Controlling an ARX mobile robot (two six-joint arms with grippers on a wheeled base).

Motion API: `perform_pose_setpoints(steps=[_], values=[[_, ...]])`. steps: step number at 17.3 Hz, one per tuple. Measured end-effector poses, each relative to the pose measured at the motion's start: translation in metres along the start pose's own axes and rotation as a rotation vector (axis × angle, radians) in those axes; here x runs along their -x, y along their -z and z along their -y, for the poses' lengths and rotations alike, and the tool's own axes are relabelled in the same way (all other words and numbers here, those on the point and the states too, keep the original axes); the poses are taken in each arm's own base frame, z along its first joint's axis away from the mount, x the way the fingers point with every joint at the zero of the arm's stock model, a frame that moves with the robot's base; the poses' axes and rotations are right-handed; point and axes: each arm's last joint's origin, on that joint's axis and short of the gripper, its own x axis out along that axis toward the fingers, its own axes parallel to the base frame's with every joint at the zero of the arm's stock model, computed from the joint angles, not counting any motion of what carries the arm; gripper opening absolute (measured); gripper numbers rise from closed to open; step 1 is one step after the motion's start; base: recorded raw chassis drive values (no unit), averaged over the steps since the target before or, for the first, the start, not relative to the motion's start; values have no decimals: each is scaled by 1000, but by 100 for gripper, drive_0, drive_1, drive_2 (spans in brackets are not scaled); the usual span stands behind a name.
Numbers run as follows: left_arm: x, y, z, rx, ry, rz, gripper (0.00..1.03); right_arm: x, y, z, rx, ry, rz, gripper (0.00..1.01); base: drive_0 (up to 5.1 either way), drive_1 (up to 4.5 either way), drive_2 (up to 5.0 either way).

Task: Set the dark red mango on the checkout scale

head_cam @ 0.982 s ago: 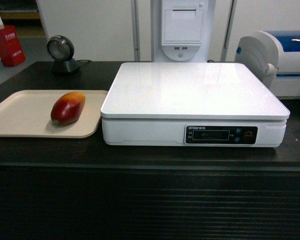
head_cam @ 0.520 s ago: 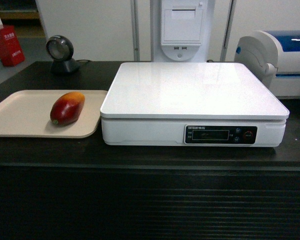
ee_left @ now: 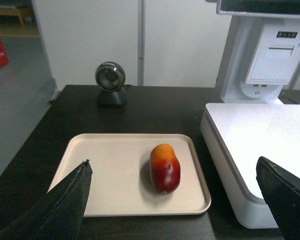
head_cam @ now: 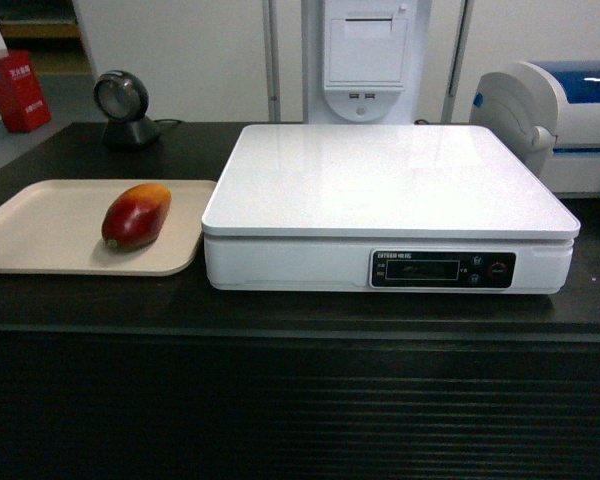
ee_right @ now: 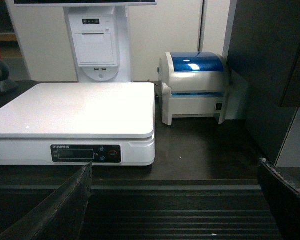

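Checkout (head_cam: 100, 310): dark counter, it carries everything.
Scale (head_cam: 380, 180): wide flat platform, bare; a step up above the tray level.
Tray (head_cam: 40, 225): beige, low rim, just left of the scale.
Mango (ee_left: 164, 168): lies on the tray, near its right side; probably firm, glossy and a little slippery (take it across the narrow middle).
Left gripper (ee_left: 172, 200): spread wide, holds nothing, free room above the mango.
Right gripper (ee_right: 172, 200): spread wide, holds nothing.

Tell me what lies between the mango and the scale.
Only bare beige tray surface, its rim and a narrow strip of dark counter separate the dark red mango from the scale, per the left wrist view.
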Motion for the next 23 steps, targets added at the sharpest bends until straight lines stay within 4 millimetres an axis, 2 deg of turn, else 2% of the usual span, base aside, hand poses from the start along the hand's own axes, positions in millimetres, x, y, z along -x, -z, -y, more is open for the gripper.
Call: perform_pose_setpoints(steps=[2,5,9,12,15,19,23], values=[[-63,9,-7,6,49,-112,98,0,0,0,0,0,0,98,0,0,0],[-132,26,-2,29,131,-265,98,0,0,0,0,0,0,98,0,0,0],[-195,43,4,44,158,-386,98,0,0,0,0,0,0,98,0,0,0],[-223,52,3,55,171,-448,98,0,0,0,0,0,0,98,0,0,0],[-243,52,0,57,166,-474,98,0,0,0,0,0,0,98,0,0,0],[-260,56,-1,60,172,-523,98,0,0,0,0,0,0,98,0,0,0],[-263,79,-2,39,180,-616,98,0,0,0,0,0,0,98,0,0,0]])
